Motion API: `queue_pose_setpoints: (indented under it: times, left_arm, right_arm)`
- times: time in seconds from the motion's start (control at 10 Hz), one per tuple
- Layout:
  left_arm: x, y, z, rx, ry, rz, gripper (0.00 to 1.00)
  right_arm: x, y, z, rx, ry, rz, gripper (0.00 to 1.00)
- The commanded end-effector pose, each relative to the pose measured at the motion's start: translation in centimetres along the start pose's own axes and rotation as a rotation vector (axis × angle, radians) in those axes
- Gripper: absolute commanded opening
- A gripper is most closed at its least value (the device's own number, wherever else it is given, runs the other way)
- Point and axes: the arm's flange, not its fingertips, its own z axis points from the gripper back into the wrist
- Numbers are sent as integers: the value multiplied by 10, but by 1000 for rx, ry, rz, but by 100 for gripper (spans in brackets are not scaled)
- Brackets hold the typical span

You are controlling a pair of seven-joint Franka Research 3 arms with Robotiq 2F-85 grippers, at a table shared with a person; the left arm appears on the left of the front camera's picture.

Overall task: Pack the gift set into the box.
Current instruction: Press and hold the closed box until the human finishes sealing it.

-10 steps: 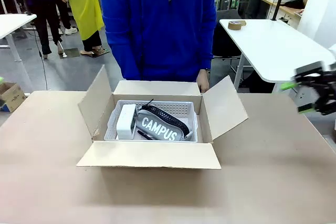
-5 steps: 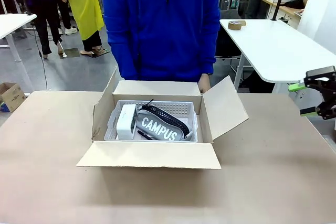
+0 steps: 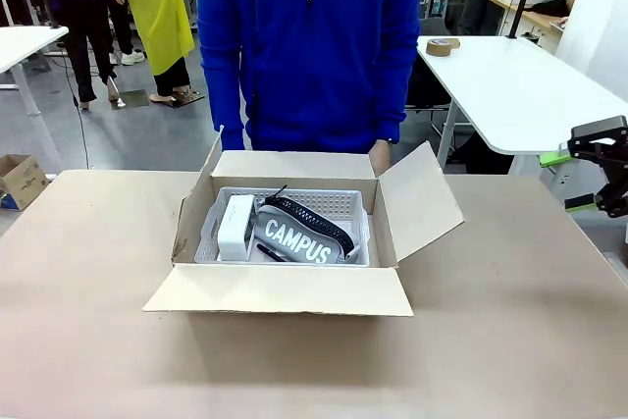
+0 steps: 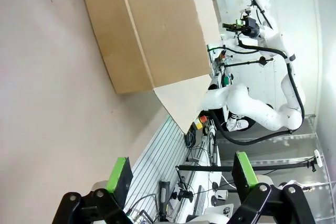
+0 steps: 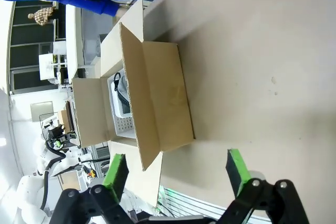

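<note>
On the surface, right in the middle, you see the box (image 3: 285, 289) with the gift set (image 3: 294, 231) down inside it. The basket (image 3: 334, 201), the pouch (image 3: 299, 239) and the little white carton (image 3: 235, 225) all sit in there. So the packing part looks done. The flaps are not shut, and that may be what is left. A person's hand (image 3: 379, 155) is at the back flap. Your right jaws are wide and hold nothing, off past the right edge. Your left jaws are wide and hold nothing too, away from the box.
</note>
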Motion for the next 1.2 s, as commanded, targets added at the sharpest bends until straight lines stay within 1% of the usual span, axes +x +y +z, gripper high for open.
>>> queue_pose_setpoints:
  times: [0.0, 1.1]
  left_arm:
    - [-3, 0, 0, 11, -2, -4, 100]
    - [-3, 0, 0, 11, -2, -4, 100]
  right_arm:
    - [-2, 1, 1, 8, 4, -13, 100]
    - [-2, 1, 1, 8, 4, -13, 100]
